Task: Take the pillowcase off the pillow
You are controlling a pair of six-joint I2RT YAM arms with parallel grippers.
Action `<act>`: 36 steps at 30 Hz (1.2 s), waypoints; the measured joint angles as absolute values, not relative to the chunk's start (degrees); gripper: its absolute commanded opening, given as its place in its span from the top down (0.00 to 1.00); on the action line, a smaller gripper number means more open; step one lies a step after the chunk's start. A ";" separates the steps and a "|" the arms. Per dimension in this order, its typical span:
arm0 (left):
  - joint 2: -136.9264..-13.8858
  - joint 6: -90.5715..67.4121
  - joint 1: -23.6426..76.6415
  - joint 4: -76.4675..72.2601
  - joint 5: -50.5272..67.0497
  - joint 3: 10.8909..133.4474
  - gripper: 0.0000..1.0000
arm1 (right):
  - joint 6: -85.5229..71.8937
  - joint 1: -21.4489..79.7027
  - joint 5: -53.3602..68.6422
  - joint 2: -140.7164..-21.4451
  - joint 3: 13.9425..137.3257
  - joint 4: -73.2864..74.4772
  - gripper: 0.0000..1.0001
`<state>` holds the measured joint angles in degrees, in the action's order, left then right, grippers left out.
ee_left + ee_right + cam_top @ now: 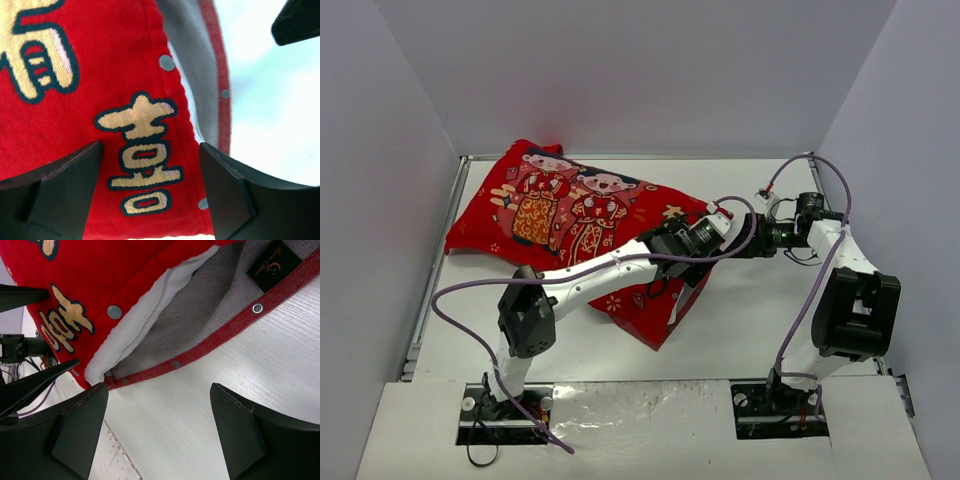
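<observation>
The white surface [750, 330] carried the red pillowcase [570, 215]. The pillowcase lay slantwise on the far-left part, printed figures up, with its open end on the right. The pillow [145, 315] was inside the pillowcase and showed only as a white band in the mouth. That band sat between the red upper layer and the grey lining [210, 315] of the lower layer, which lay flat on the surface.

Both claws were at the open end of the pillowcase. The left claw [150, 190] hung over the pillowcase's upper layer, just inside the snap-lined hem, with a gold character showing between its fingers [65, 185]. Its jaws stood spread apart with nothing pinched between them; whether the tips touched the cloth could not be told. The right claw [160, 430] was just beside the pillowcase's mouth, over bare surface outside the lower hem, facing into the opening. Its jaws also stood wide apart and held nothing.

A small black label [274, 264] sat on the lining inside the pillowcase, close to the lower hem. Round metal snaps [114, 312] dotted both hems of the pillowcase.
</observation>
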<state>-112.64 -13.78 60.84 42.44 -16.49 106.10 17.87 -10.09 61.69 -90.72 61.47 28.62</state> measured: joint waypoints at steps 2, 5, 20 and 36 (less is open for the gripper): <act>-113.34 -14.00 61.93 42.70 -19.79 106.21 0.25 | 17.85 -10.13 61.60 -90.78 61.47 28.58 0.21; -115.33 -14.41 63.07 43.66 -24.40 107.20 0.24 | 17.85 -10.13 61.39 -90.80 61.47 28.58 0.21; -123.76 -19.31 71.24 44.84 -42.85 110.85 0.42 | 17.82 -10.17 61.01 -90.87 61.47 28.49 0.21; -118.67 -23.22 67.99 43.05 -43.62 104.42 0.98 | 17.67 -9.15 61.39 -90.87 61.47 28.45 0.23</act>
